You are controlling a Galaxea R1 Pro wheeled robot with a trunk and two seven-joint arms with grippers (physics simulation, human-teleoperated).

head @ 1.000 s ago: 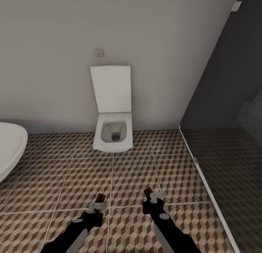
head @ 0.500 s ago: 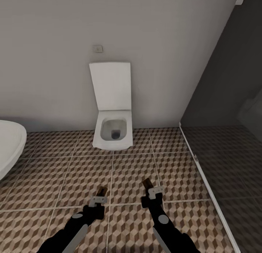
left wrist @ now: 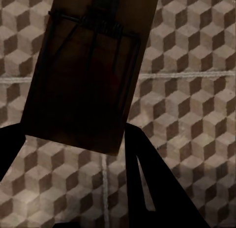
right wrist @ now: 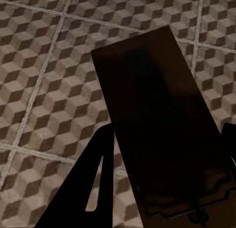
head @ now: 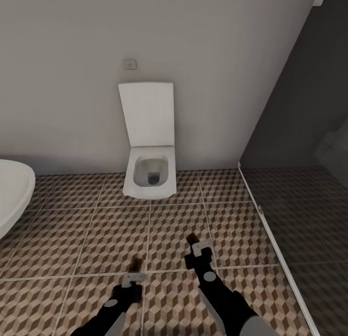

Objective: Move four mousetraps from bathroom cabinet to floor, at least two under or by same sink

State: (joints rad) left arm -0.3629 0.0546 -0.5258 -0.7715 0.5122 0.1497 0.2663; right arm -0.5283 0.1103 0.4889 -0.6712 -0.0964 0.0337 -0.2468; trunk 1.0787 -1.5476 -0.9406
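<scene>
Both tools, left tool (head: 135, 270) and right tool (head: 195, 245), each clamp one mousetrap (left wrist: 86, 71) (right wrist: 160, 125) above the bathroom floor (head: 87, 239).

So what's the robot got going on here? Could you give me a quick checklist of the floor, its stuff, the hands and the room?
Surface: patterned cube-print floor tiles with pale grout; a darker grey section lies to the right, past a white strip.
Job's things: two mousetraps, one in each gripper, the left mousetrap and the right mousetrap, both held above the floor.
Clutter: nothing seen.
Grippers: left gripper shut on its mousetrap; right gripper shut on its mousetrap, reaching further forward.
Cables: nothing seen.
Surroundings: white toilet with lid up against a pale wall; small wall plate above it; white rounded sink edge at far left.
</scene>
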